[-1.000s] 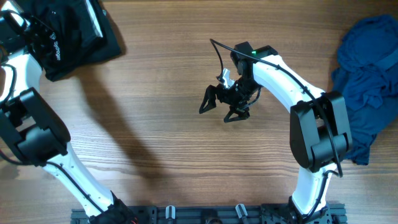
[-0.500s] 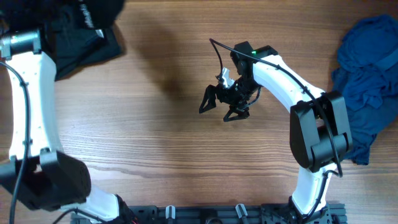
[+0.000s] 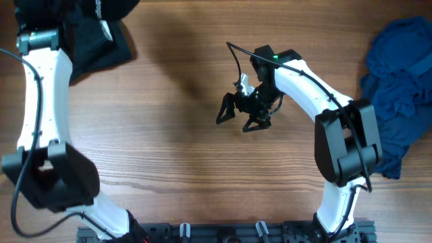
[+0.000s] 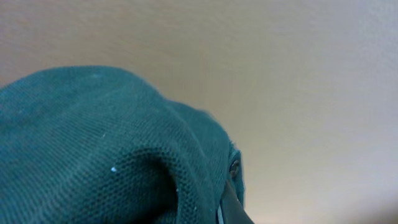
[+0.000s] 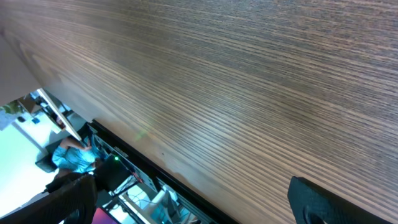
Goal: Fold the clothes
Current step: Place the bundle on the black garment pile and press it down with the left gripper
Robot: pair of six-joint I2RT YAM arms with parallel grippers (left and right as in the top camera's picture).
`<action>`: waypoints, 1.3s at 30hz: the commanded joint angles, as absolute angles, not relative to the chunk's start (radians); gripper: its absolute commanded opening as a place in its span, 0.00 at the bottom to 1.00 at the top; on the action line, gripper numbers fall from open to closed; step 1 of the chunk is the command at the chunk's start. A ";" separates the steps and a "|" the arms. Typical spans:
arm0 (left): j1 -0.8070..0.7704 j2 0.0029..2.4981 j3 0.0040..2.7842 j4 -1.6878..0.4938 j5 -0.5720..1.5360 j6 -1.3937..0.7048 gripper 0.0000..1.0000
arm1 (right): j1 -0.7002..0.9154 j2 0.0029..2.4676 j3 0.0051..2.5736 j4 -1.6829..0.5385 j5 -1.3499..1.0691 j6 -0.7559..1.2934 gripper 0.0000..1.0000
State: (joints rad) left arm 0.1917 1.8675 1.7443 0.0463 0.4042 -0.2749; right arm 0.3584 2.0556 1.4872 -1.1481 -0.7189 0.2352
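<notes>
The wood bench (image 3: 169,148) fills the view. A big heap of blue clothes (image 3: 398,81) lies at its right edge. A dark cloth (image 3: 91,47) is held up over the far left corner, bunched over the end of the left arm (image 3: 40,101). The left jaws are closed on it. The right jaws are wide and hold nothing, over the middle.

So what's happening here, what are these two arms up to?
They're meant to fold clothes. The left arm holds a dark garment up over the far left corner of the table, its jaws closed on it. The right gripper hangs open and empty over the middle. A heap of blue clothes lies at the right edge, untouched.
</notes>
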 commanded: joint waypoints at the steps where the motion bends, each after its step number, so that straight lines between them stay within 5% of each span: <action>1: 0.243 2.028 1.757 0.159 0.325 -0.324 0.08 | 0.363 2.028 1.496 -1.154 -0.742 0.260 0.99; 8: 0.350 2.286 1.756 0.228 0.194 -0.428 0.14 | 0.363 2.028 1.496 -1.162 -0.742 0.264 0.99; 13: 0.430 2.352 1.756 0.085 0.189 -0.454 0.09 | 0.363 2.028 1.496 -1.195 -0.742 0.262 0.99; 16: 0.467 2.345 1.756 0.060 0.202 -0.453 0.33 | 0.363 2.028 1.496 -1.196 -0.742 0.261 0.99; 34: 0.508 2.154 1.757 0.014 0.222 -0.397 0.33 | 0.395 2.028 1.496 -1.187 -0.742 0.245 0.99; 39: 0.497 2.132 1.756 -0.006 0.221 -0.397 0.61 | 0.395 2.028 1.496 -1.186 -0.743 0.245 0.99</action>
